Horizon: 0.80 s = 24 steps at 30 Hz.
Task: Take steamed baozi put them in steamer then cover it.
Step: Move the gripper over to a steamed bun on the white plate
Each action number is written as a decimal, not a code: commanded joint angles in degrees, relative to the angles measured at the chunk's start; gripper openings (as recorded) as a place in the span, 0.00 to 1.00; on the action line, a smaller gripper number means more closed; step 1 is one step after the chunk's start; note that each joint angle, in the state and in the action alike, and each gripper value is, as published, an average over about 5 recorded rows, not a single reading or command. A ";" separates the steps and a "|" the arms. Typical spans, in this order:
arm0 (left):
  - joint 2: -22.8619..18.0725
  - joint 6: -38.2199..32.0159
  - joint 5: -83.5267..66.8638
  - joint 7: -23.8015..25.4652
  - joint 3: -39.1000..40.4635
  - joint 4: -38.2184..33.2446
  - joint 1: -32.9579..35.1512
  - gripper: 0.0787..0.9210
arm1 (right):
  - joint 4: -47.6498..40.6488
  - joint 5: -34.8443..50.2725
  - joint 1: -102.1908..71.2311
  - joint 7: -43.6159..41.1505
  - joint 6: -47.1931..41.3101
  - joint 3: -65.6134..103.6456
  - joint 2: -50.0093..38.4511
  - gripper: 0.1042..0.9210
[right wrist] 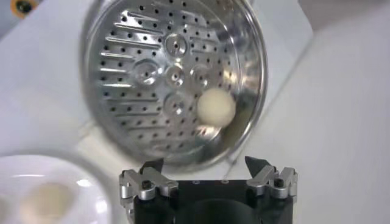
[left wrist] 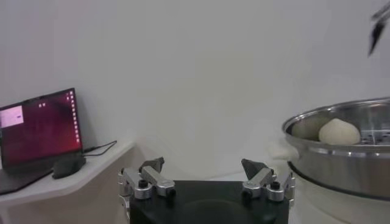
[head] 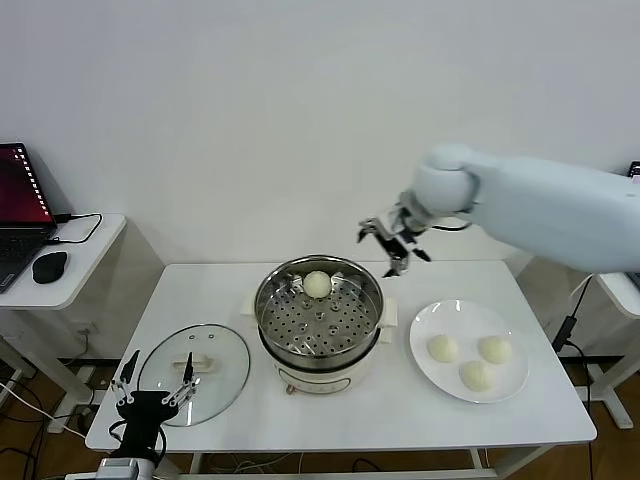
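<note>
The steel steamer (head: 318, 318) stands mid-table on its cream-white base. One baozi (head: 317, 285) lies on its perforated bottom at the far side; it also shows in the right wrist view (right wrist: 216, 108) and the left wrist view (left wrist: 339, 132). Three baozi (head: 443, 348) (head: 495, 348) (head: 475, 375) lie on the white plate (head: 447, 315) at the right. The glass cover (head: 194, 372) lies flat on the table left of the steamer. My right gripper (head: 393, 241) is open and empty, in the air behind the steamer's right rim. My left gripper (head: 153, 385) is open and empty at the table's front left, by the cover.
A side table (head: 70, 275) at the left holds a laptop (head: 20, 215) and a mouse (head: 49, 266). The white wall stands close behind the table. Bare table top lies behind the plate and in front of the steamer.
</note>
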 commanded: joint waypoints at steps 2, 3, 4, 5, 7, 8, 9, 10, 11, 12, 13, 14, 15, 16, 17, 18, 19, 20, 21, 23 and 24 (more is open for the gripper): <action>0.43 1.57 -0.35 -0.04 -0.09 -0.85 0.30 0.88 | 13.09 -0.46 0.26 -1.36 -9.80 -3.70 -21.03 0.88; 0.55 1.48 -0.36 -0.05 -0.19 -0.78 0.43 0.88 | 12.91 -1.42 -0.94 -1.30 -9.57 -3.52 -21.67 0.88; 0.68 1.34 -0.36 -0.06 -0.33 -0.69 0.57 0.88 | 12.62 -2.38 -2.37 -1.22 -9.32 -3.18 -22.24 0.88; 0.80 1.22 -0.37 -0.06 -0.49 -0.62 0.69 0.88 | 12.13 -3.28 -4.11 -1.10 -9.04 -2.42 -22.66 0.88; 0.91 1.01 -0.39 -0.03 -0.81 -0.49 0.82 0.88 | 10.83 -4.80 -8.06 -0.81 -8.55 0.11 -23.13 0.88; 0.92 0.94 -0.40 -0.01 -0.95 -0.43 0.84 0.88 | 9.91 -5.61 -10.62 -0.65 -8.27 1.74 -23.17 0.88; 0.87 0.91 -0.40 0.01 -1.05 -0.37 0.81 0.88 | 8.79 -6.45 -13.41 -0.49 -8.01 3.64 -23.03 0.88; 0.81 0.89 -0.39 0.02 -1.12 -0.30 0.78 0.88 | 7.74 -7.19 -16.10 -0.39 -7.80 5.50 -22.81 0.88; 0.74 0.88 -0.38 0.03 -1.15 -0.25 0.75 0.88 | 6.37 -8.12 -19.83 -0.31 -7.52 8.20 -22.44 0.88; 0.67 0.87 -0.37 0.04 -1.18 -0.20 0.73 0.88 | 5.11 -8.89 -22.88 -0.25 -7.25 10.67 -22.02 0.88; 0.58 0.86 -0.35 0.06 -1.23 -0.17 0.71 0.88 | 3.78 -9.71 -25.91 -0.21 -6.96 13.28 -21.46 0.88; 0.51 0.85 -0.33 0.09 -1.28 -0.18 0.70 0.88 | 2.39 -10.63 -28.68 -0.20 -6.62 15.82 -20.81 0.88; 0.44 0.85 -0.31 0.12 -1.37 -0.20 0.72 0.88 | 0.93 -11.55 -31.36 -0.19 -6.21 18.27 -20.06 0.88; 0.37 0.85 -0.29 0.15 -1.47 -0.22 0.74 0.88 | -0.49 -12.44 -33.32 -0.22 -5.78 19.94 -19.23 0.88; 0.31 0.86 -0.26 0.19 -1.59 -0.26 0.77 0.88 | -2.04 -13.43 -35.33 -0.27 -5.35 21.53 -18.30 0.88; 0.27 0.87 -0.22 0.24 -1.71 -0.29 0.81 0.88 | -3.46 -14.28 -36.87 -0.34 -4.92 22.77 -17.41 0.88; 0.22 0.88 -0.18 0.29 -1.84 -0.35 0.85 0.88 | -4.96 -15.07 -38.30 -0.42 -4.47 23.85 -16.42 0.88; 0.15 0.90 -0.13 0.33 -1.97 -0.41 0.89 0.88 | -6.54 -15.86 -39.57 -0.51 -4.07 24.82 -15.38 0.88; 0.08 0.91 -0.09 0.38 -2.11 -0.47 0.94 0.88 | -7.85 -16.41 -40.49 -0.58 -3.74 25.49 -14.41 0.88; -0.11 0.93 -0.03 0.44 -2.38 -0.57 1.06 0.88 | -10.48 -17.36 -42.16 -0.70 -3.08 26.72 -12.16 0.88; -0.22 0.93 -0.01 0.45 -2.49 -0.59 1.15 0.88 | -11.46 -17.69 -42.86 -0.74 -2.84 27.17 -11.18 0.88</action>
